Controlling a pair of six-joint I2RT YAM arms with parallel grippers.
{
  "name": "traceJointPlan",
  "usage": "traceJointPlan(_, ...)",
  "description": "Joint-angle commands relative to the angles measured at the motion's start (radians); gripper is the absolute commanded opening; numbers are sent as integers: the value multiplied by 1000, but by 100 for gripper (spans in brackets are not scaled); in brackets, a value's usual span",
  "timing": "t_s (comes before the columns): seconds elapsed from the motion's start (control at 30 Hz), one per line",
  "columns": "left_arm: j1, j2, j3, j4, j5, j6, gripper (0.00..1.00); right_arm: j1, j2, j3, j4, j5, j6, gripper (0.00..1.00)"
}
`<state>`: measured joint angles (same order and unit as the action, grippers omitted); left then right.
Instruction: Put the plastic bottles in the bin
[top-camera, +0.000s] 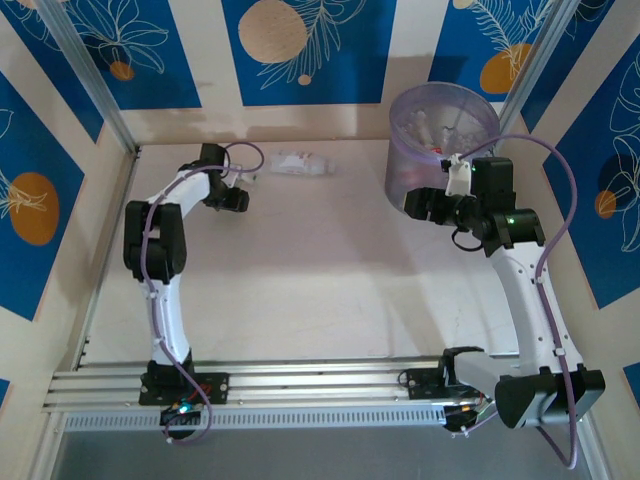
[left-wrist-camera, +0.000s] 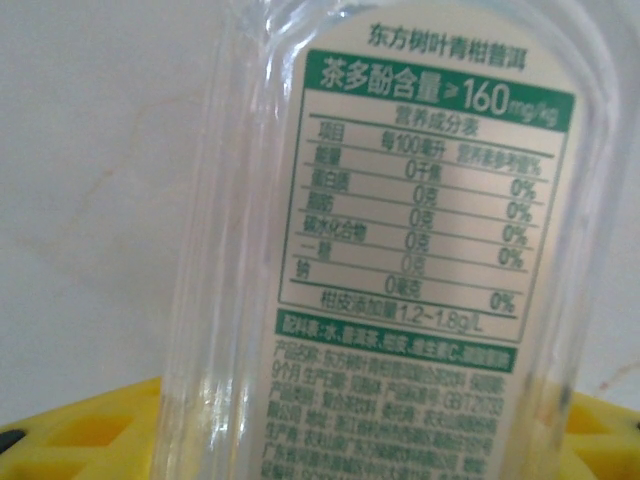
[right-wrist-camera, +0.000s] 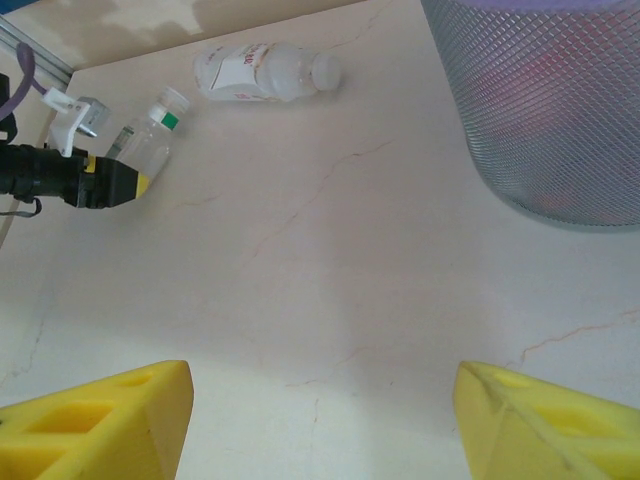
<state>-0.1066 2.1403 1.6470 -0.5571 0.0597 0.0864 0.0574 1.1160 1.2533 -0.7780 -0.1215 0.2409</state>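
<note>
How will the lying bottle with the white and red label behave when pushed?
The bottle looks empty, so probably light and easily shoved. Lying on its round side, it may roll away. Its clear plastic could be slippery.

— What was the pale cream marble-veined counter (top-camera: 330, 280) like?
— It was flat, with thin brownish veins. Blue wall panels with white leaves and orange circles (top-camera: 300, 50) stood behind it, and a ribbed silver aluminium rail (top-camera: 310, 385) ran along its near edge.

Bright, even light; soft shadows on table (top-camera: 330, 280); close bottle (left-wrist-camera: 400, 250) slightly blurred.
</note>
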Motion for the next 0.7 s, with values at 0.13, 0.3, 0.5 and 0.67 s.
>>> traceJointPlan(0.13,1,-272,-202,171,150,-119,56,89,-12,-17,39,-34,77,69)
traceJointPlan(0.3,-49,-481,-468,382,260,-262,50,203,17,-34,155,-35,170,69)
traceJointPlan(0.5,-202,-666,-683,542,283,-401,44,330,110,-2,285,-30,237,70)
traceJointPlan(0.67,-309,-778,-877,784,287,-586,34,390,213,11,392,-63,295,77)
